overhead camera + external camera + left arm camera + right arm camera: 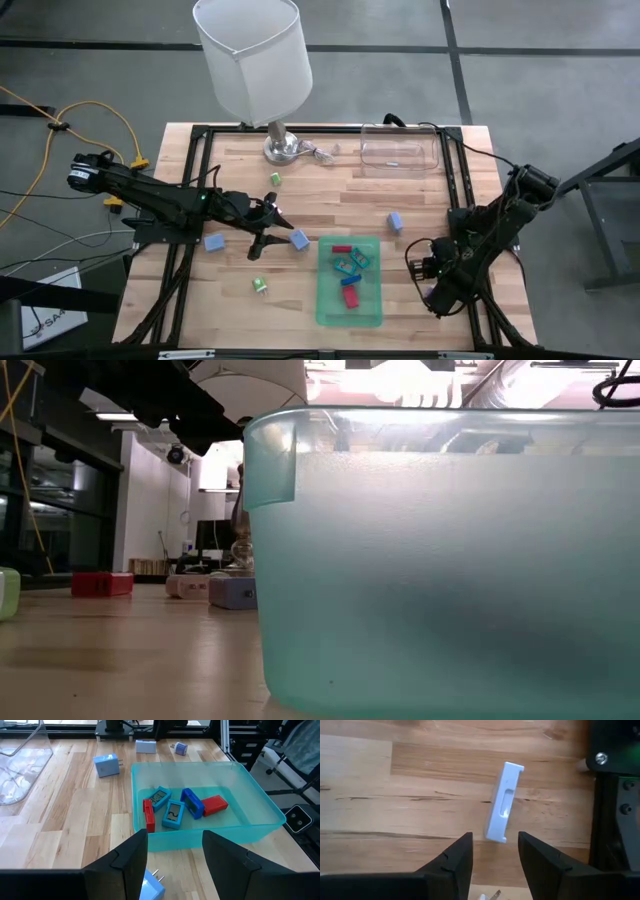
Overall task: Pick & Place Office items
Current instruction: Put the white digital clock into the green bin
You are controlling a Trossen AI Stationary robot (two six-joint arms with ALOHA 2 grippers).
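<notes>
The left gripper [268, 232] hovers near the table's [330, 190] middle, at about ten o'clock from the green tray [325, 300], its fingers [131, 860] spread apart with nothing between them. A light blue plug block [299, 240] lies just beside its fingertips, toward the tray. Inside the tray lie two teal pieces [172, 814], a blue block [192, 803], a red block [215, 804] and a thin red stick [149, 815].

The right gripper [428, 272] sits at three o'clock from the tray, near the table's right edge, fingers [456, 860] parted and empty; a white flat piece [504, 802] lies on the wood just ahead of them.

More items are scattered about: a blue block [214, 242] at nine o'clock of the left gripper, a green piece [259, 286] at seven o'clock of it, another green piece [275, 179] at twelve, and a pale blue block [395, 221] at one o'clock of the tray. A clear container [400, 150] and a lamp [255, 65] stand along the far edge.
</notes>
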